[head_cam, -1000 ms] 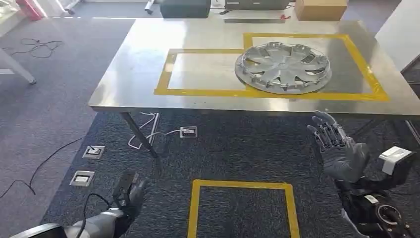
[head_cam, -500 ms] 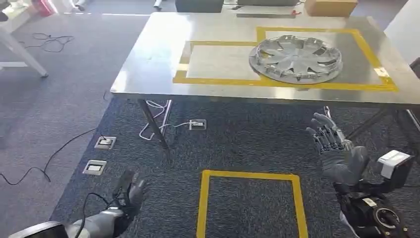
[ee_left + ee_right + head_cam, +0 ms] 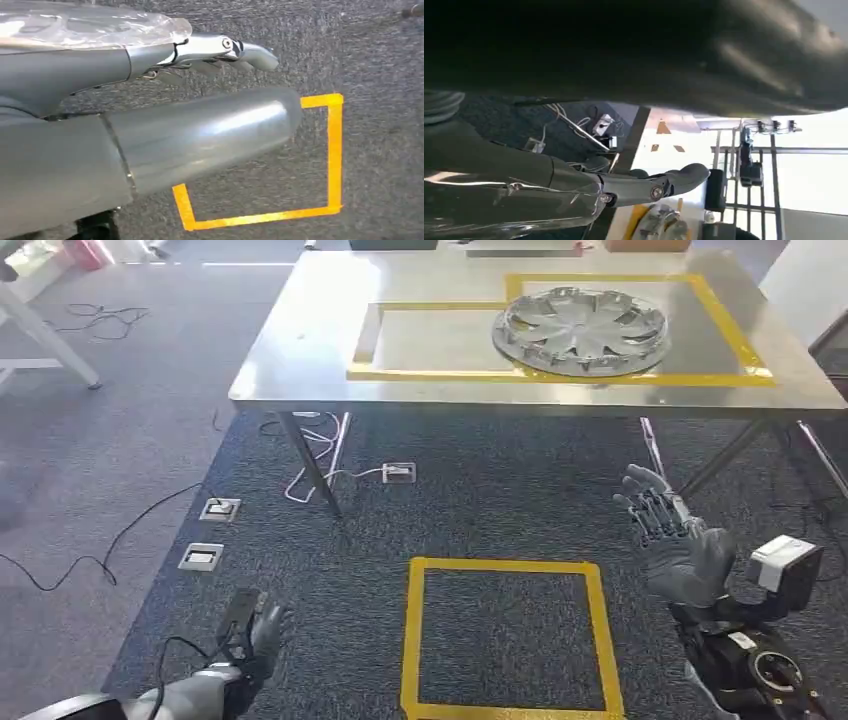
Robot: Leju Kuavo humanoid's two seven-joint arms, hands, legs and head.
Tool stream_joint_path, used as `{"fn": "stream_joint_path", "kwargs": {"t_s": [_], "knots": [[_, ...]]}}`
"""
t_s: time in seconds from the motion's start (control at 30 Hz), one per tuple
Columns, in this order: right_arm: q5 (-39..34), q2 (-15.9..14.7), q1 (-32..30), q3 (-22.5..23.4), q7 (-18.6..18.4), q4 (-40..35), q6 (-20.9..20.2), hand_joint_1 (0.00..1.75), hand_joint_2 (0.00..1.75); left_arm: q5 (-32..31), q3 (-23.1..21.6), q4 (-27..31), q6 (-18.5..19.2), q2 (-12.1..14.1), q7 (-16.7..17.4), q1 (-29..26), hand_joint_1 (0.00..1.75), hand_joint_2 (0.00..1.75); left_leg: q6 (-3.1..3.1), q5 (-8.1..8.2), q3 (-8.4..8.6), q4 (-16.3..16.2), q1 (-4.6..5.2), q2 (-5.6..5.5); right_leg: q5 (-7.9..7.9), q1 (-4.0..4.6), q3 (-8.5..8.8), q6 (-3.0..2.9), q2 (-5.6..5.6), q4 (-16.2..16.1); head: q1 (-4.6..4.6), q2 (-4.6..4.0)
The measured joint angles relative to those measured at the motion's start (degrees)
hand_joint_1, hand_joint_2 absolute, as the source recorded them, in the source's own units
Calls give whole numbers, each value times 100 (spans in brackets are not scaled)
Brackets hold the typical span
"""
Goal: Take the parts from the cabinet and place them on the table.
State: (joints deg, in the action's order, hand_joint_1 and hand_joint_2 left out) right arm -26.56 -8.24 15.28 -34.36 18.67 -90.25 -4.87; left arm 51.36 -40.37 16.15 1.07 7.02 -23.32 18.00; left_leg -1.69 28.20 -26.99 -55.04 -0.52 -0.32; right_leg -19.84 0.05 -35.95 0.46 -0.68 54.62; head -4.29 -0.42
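The robot's right hand (image 3: pixel 680 540) is hanging empty over the dark carpet (image 3: pixel 480 510), fingers spread and pointing up toward the steel table (image 3: pixel 300 350) ahead of it. The left hand (image 3: pixel 258 632) is hovering low, holding nothing, fingers loosely extended. Between the hands lies a yellow tape square (image 3: pixel 505 635). Beyond the right hand, the silver wheel cover (image 3: pixel 580 330) is sitting on the table inside yellow tape markings (image 3: pixel 745 350).
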Motion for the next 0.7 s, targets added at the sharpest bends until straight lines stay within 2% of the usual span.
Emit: {"fn": "stream_joint_path", "kwargs": {"t_s": [0.03, 0.07, 0.1, 0.13, 0.17, 0.2, 0.23, 0.27, 0.3, 0.33, 0.37, 0.4, 0.43, 0.47, 0.5, 0.53, 0.6, 0.63, 0.67, 0.7], "knots": [[9, 0, 28, 2, 9, 9, -9, 0, 0, 0, 20, 0, -2, 2, -9, 13, 0, 0, 81, 33, 30, 105, 12, -6, 81, -8, -12, 22, -12, -10, 51, 0], [17, 0, 51, 0, 20, 24, -13, 0, 0, 2, 37, 0, -2, -2, -17, 9, 0, 0, 97, -38, -22, 106, 28, -11, 153, -37, -18, 44, -11, -33, 64, 0], [20, 2, 58, -2, 20, 39, -11, 0, 0, 2, 44, 0, -2, 0, -15, 1, 0, 0, 139, -66, -57, 87, 81, -10, 211, -63, -41, 92, -7, -56, 50, 0], [20, 2, 41, -2, 17, 57, -13, 0, 0, 7, 44, 0, -2, -6, -15, -27, 0, 0, 211, -141, -123, 136, 33, 9, 234, -48, -84, 132, 13, -54, 62, 0], [20, 2, 32, -2, 17, 74, -11, 0, 0, 7, 46, 0, -4, -2, -9, -41, 0, 0, 247, -213, -169, 132, 26, 38, -34, -75, -167, 153, 32, 69, 61, 0], [20, 7, 31, -7, 17, 90, -9, 0, 0, 7, 50, 0, -4, 0, -9, -45, 0, 0, 309, -267, -237, 131, 26, 41, -413, -71, -253, 159, 37, 377, 90, 0], [22, 9, 34, -4, 20, 94, -7, 0, 0, 7, 55, 0, -4, 2, -9, -40, 0, 0, 325, -330, -307, 131, 27, 45, -806, -77, -355, 171, 37, 850, 107, 0], [24, 9, 34, -2, 20, 98, -2, 0, 0, 4, 55, 0, -4, 2, -11, -38, 0, 0, 326, -390, -375, 129, 34, 44, -1092, -75, -438, 180, 39, 1325, 107, 0], [24, 9, 34, -2, 17, 114, -2, 0, 0, 4, 55, 0, -4, 4, -11, -43, 0, 0, 326, -453, -449, 124, 40, 44, -1229, -74, -477, 183, 40, 1740, 127, 0], [24, 9, 32, -4, 17, 127, 0, 0, 0, 4, 55, 0, -4, 2, -11, -53, 0, 0, 319, -511, -527, 120, 44, 44, -1161, -74, -435, 176, 40, 1939, 129, 0], [24, 11, 32, -4, 17, 140, -2, 0, 0, 4, 57, 0, -4, 2, -9, -62, 0, 0, 311, -575, -618, 109, 45, 44, -951, -71, -289, 165, 41, 1902, 127, 0], [24, 11, 33, -4, 17, 149, -2, 0, 0, 4, 57, 0, -4, 2, -11, -67, 0, 0, 294, -632, -710, 91, 45, 44, -702, -64, -41, 147, 41, 1641, 129, 0], [24, 13, 35, -4, 20, 151, -2, 0, 0, 4, 57, 0, -4, 2, -11, -67, 0, 0, 273, -686, -787, 76, 45, 42, -533, -62, 314, 125, 42, 1185, 131, 0], [26, 15, 42, -2, 20, 149, -2, 0, 0, 4, 57, 0, -4, 2, -11, -65, 0, 0, 251, -734, -829, 62, 45, 39, -579, -58, 695, 95, 52, 650, 129, 0], [39, 22, 48, -4, 17, 149, -2, 0, 0, 4, 57, 0, -4, 0, -11, -65, 0, 0, 208, -780, -872, 59, 67, 38, -832, -23, 1021, 75, 54, 93, 127, 0], [50, 37, 50, 0, 26, 142, -2, 0, 0, 0, 59, 0, -4, 0, -13, -65, 0, 0, 180, -829, -876, 66, 59, 45, -924, -11, 1144, 78, 54, -184, 105, 0], [109, 39, 44, 0, 17, 144, 15, 0, 0, -7, 59, 0, -4, 7, -20, -61, 0, 0, 117, -930, -884, 117, 38, 54, -867, 20, 1042, 39, 55, -141, 123, 0], [160, 44, 24, 0, 6, 146, 46, 0, 0, -7, 61, 0, -9, 9, -28, -72, 0, 0, 67, -968, -895, 124, 67, 52, -796, -20, 957, -15, 44, -182, 107, 0], [212, 59, 26, 0, 0, 144, 59, 0, 0, -7, 63, 0, -15, 13, -39, -76, 0, 0, 54, -841, -938, 31, 33, 34, -737, -44, 954, -50, -1, -190, 123, 0], [257, 74, 29, 9, -4, 144, 70, 0, 0, -11, 63, 0, -28, 22, -52, -76, 0, 0, 38, -499, -1061, -217, 33, 36, -691, -41, 917, -99, 19, -190, 121, 0]]}}
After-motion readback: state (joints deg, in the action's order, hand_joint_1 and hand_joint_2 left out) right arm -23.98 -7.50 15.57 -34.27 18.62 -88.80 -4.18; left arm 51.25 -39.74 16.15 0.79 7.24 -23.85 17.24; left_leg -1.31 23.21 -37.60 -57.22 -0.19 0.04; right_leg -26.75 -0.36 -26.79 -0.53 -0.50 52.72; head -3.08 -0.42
